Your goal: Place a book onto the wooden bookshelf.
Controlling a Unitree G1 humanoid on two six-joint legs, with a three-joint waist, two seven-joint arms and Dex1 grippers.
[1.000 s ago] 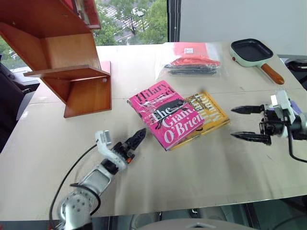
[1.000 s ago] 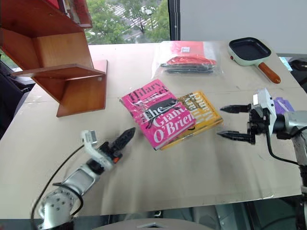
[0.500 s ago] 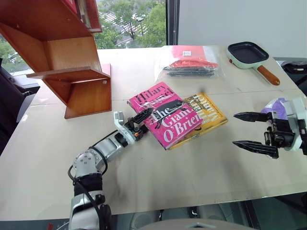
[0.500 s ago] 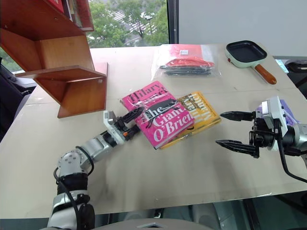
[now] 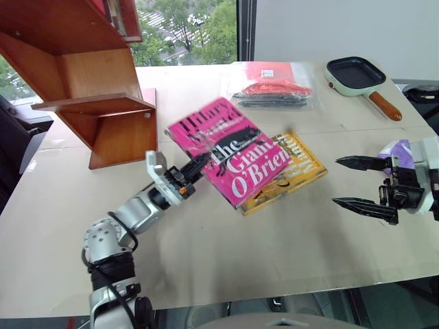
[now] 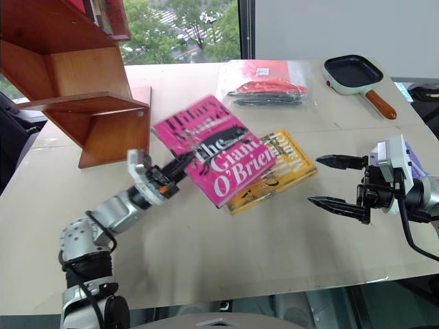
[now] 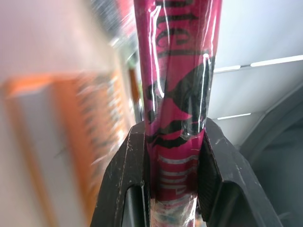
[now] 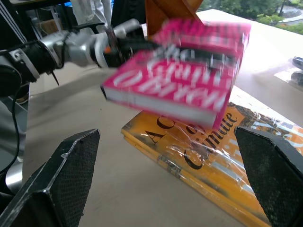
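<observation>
Beige table (image 5: 62,226), pink book (image 5: 230,151) clamped in left end effector (image 5: 193,168)

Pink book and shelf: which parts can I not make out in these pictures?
- book: in the left wrist view, its cover runs past the top edge; the left gripper hides its lower edge.
- wooden bookshelf: its upper boards are cut off by the head views' top edge.
- yellow book: partly covered by the book.
</observation>
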